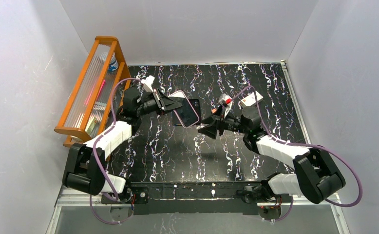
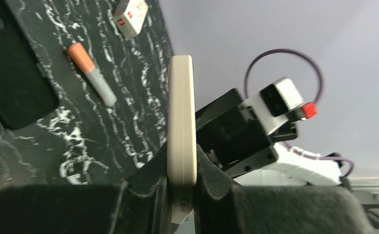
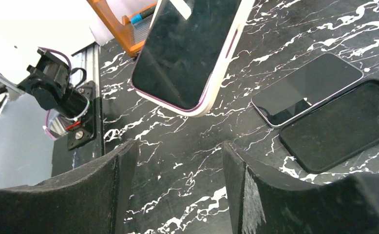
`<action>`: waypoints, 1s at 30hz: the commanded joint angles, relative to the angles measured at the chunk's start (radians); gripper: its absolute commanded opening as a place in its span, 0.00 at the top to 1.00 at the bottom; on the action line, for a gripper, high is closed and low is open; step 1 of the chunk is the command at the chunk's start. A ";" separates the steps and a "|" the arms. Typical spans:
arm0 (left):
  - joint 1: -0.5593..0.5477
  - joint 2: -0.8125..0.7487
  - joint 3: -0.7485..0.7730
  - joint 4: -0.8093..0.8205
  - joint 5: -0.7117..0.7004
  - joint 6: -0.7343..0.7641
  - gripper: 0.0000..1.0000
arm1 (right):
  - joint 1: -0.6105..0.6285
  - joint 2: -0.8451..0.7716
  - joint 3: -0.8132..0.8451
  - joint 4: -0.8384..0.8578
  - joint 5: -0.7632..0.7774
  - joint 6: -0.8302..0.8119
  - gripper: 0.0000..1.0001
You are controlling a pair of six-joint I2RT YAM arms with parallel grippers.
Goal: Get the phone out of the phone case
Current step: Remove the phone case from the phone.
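Observation:
My left gripper (image 1: 170, 103) is shut on a phone in a pale cream case (image 1: 186, 110) and holds it tilted above the table. In the left wrist view the case's edge (image 2: 181, 122) stands clamped between the two pads (image 2: 148, 180). In the right wrist view the cased phone (image 3: 190, 48) hangs with its dark screen facing the camera. My right gripper (image 1: 208, 126) is open and empty (image 3: 178, 156), just right of the phone and below it, not touching it.
A bare phone (image 3: 307, 90) and a black case (image 3: 343, 126) lie flat on the table under the held phone. An orange-grey marker (image 2: 91, 73) and a small white box (image 2: 131, 14) lie behind my right gripper. An orange rack (image 1: 92, 87) stands at the left wall.

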 commanded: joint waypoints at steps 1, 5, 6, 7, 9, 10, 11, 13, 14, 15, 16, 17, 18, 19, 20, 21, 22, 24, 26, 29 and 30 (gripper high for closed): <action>0.012 -0.060 0.156 -0.383 0.124 0.359 1.00 | -0.010 -0.057 0.035 -0.080 -0.064 -0.123 0.28; 0.010 -0.078 0.170 -0.375 0.176 0.386 1.00 | -0.010 -0.031 0.087 -0.139 -0.166 -0.192 0.28; 0.011 -0.078 0.168 -0.364 0.188 0.383 1.00 | -0.010 -0.019 0.098 -0.141 -0.197 -0.200 0.28; 0.011 -0.080 0.167 -0.356 0.207 0.380 1.00 | -0.010 -0.006 0.108 -0.140 -0.226 -0.208 0.28; 0.008 -0.086 0.167 -0.342 0.232 0.382 1.00 | -0.009 0.016 0.123 -0.128 -0.270 -0.217 0.29; 0.004 -0.091 0.167 -0.339 0.238 0.384 1.00 | -0.010 0.024 0.131 -0.122 -0.290 -0.221 0.29; 0.002 -0.094 0.167 -0.337 0.246 0.388 1.00 | -0.009 0.032 0.137 -0.117 -0.314 -0.228 0.30; -0.010 -0.099 0.170 -0.332 0.266 0.392 1.00 | -0.008 0.041 0.150 -0.114 -0.347 -0.244 0.31; -0.018 -0.101 0.171 -0.330 0.277 0.393 1.00 | -0.009 0.045 0.155 -0.117 -0.356 -0.252 0.32; -0.023 -0.103 0.174 -0.328 0.283 0.392 1.00 | -0.008 0.049 0.162 -0.124 -0.364 -0.263 0.32; -0.028 -0.106 0.176 -0.326 0.289 0.395 1.00 | -0.009 0.052 0.168 -0.133 -0.379 -0.278 0.33; -0.032 -0.110 0.178 -0.326 0.293 0.396 1.00 | -0.006 0.057 0.173 -0.135 -0.403 -0.293 0.35; -0.034 -0.112 0.180 -0.326 0.295 0.395 1.00 | -0.006 0.059 0.176 -0.136 -0.423 -0.305 0.36; -0.036 -0.114 0.184 -0.327 0.297 0.395 1.00 | -0.004 0.061 0.178 -0.136 -0.440 -0.313 0.37; -0.040 -0.115 0.187 -0.326 0.303 0.395 1.00 | -0.001 0.062 0.180 -0.136 -0.454 -0.322 0.38; -0.044 -0.115 0.188 -0.326 0.304 0.394 1.00 | 0.002 0.064 0.184 -0.137 -0.465 -0.326 0.40; -0.048 -0.115 0.190 -0.326 0.306 0.395 1.00 | 0.006 0.067 0.188 -0.138 -0.475 -0.328 0.42; -0.051 -0.115 0.190 -0.324 0.304 0.395 1.00 | 0.016 0.074 0.200 -0.155 -0.490 -0.335 0.46; -0.054 -0.113 0.189 -0.321 0.304 0.391 1.00 | 0.025 0.078 0.209 -0.179 -0.491 -0.371 0.50; -0.061 -0.111 0.186 -0.314 0.304 0.383 1.00 | 0.030 0.085 0.218 -0.182 -0.490 -0.379 0.56; -0.063 -0.111 0.185 -0.313 0.304 0.384 1.00 | 0.032 0.089 0.223 -0.181 -0.490 -0.379 0.59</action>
